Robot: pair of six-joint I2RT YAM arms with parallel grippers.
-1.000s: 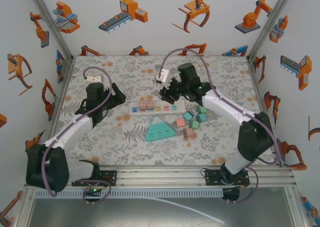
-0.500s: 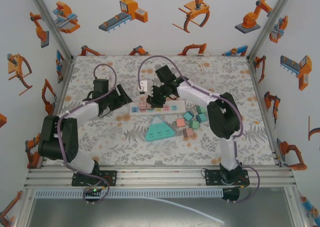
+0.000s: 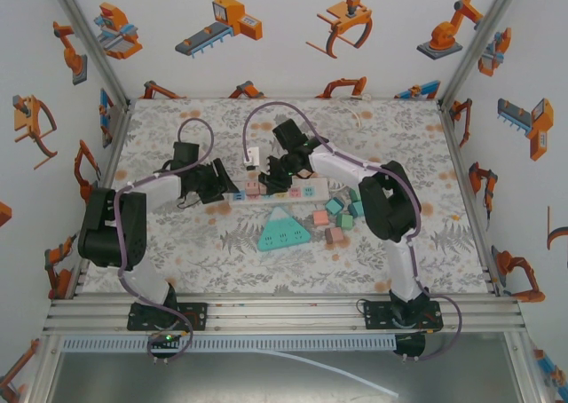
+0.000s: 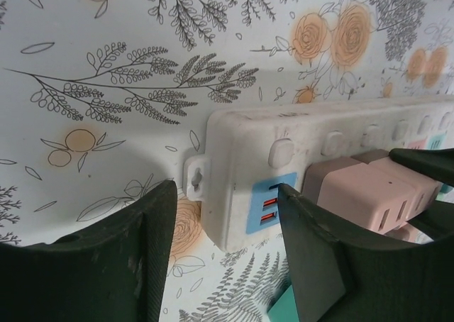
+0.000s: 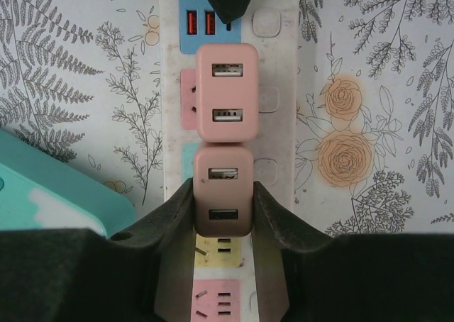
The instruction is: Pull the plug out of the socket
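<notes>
Right fingers (image 5: 174,219) have clamped the second pink plug (image 5: 222,194) on the power strip (image 4: 241,134), ready to pull; open left fingers (image 4: 152,237) straddle the strip's end.

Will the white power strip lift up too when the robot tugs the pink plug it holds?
Probably not. The power strip looks light and stiff, but it would likely stay down. The pink plug sits snug in the right gripper. The left gripper straddling the strip's end may hold it down.
</notes>
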